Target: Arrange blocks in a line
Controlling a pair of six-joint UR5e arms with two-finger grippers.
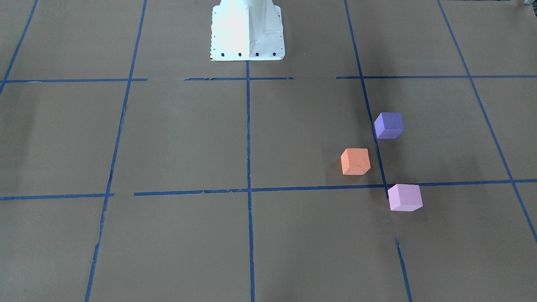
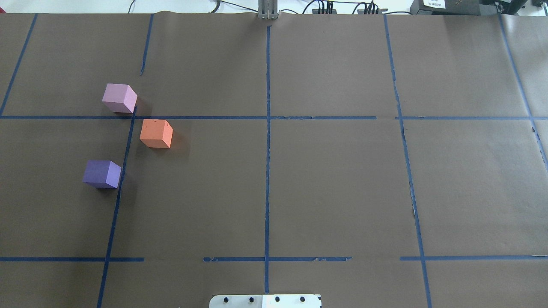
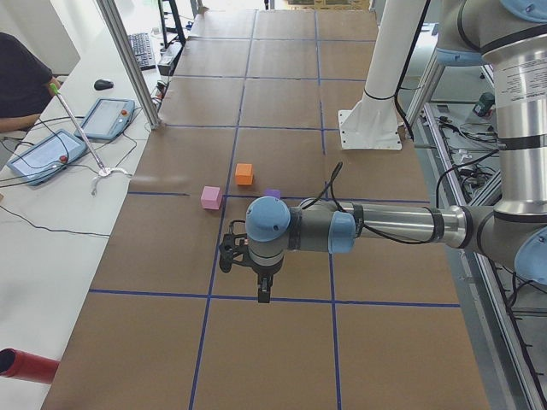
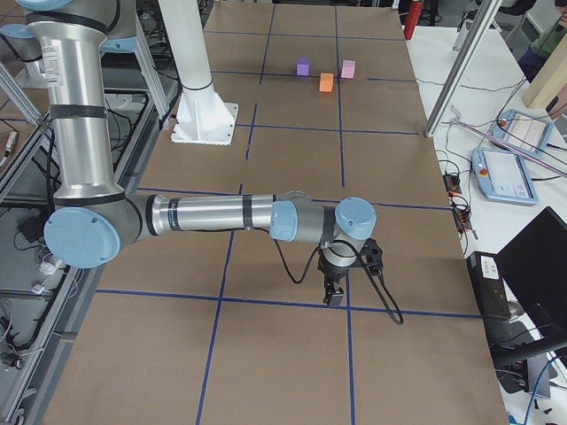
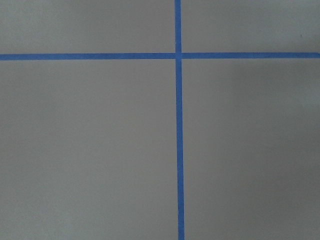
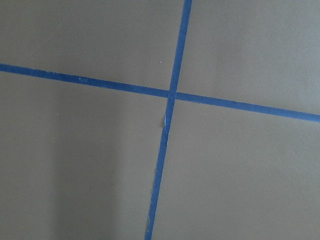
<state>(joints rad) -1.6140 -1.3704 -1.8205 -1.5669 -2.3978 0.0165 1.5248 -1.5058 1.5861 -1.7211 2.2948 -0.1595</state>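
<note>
Three foam cubes sit on the brown paper on my left side, in a loose cluster and apart from one another. The orange block lies between the other two, offset toward the table's middle. The violet-blue block is nearest my base. The pink-lilac block is farthest from it. My left gripper shows only in the exterior left view, pointing down, well short of the blocks. My right gripper shows in the exterior right view, far from them. I cannot tell whether either is open or shut.
Blue tape lines divide the paper into squares; both wrist views show only paper and a tape crossing. My white base plate stands at the table's near-robot edge. A side bench with tablets and a metal post flank the table.
</note>
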